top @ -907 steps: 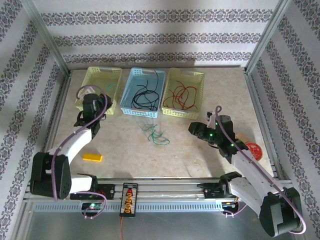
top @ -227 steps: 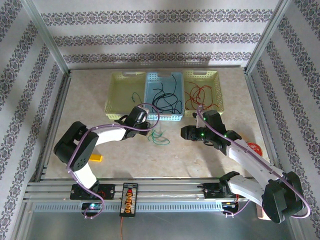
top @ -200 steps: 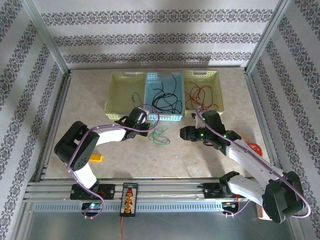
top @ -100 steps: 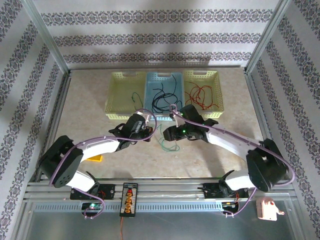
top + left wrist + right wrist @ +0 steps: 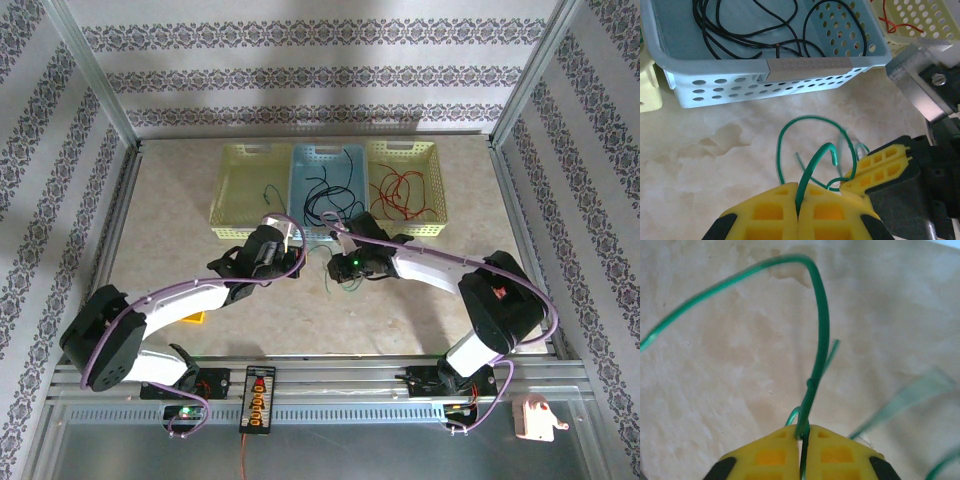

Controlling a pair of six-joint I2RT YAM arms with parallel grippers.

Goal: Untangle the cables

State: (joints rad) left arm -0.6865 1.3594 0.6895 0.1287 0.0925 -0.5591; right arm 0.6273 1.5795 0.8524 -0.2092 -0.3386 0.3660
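Left gripper point(image 5: 799, 190): I see its yellow jaws closed on one of the green cables point(image 5: 810, 118).
Right gripper point(image 5: 804, 432): jaws pinched shut on a green strand, just right of the left gripper.
Green cables: on the table point(image 5: 180, 210), just near of the blue basket point(image 5: 790, 82).
Blue basket: holds black cables point(image 5: 325, 195).

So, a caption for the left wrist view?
Left pincer grips a green cable beside the right pincer, near a blue basket.
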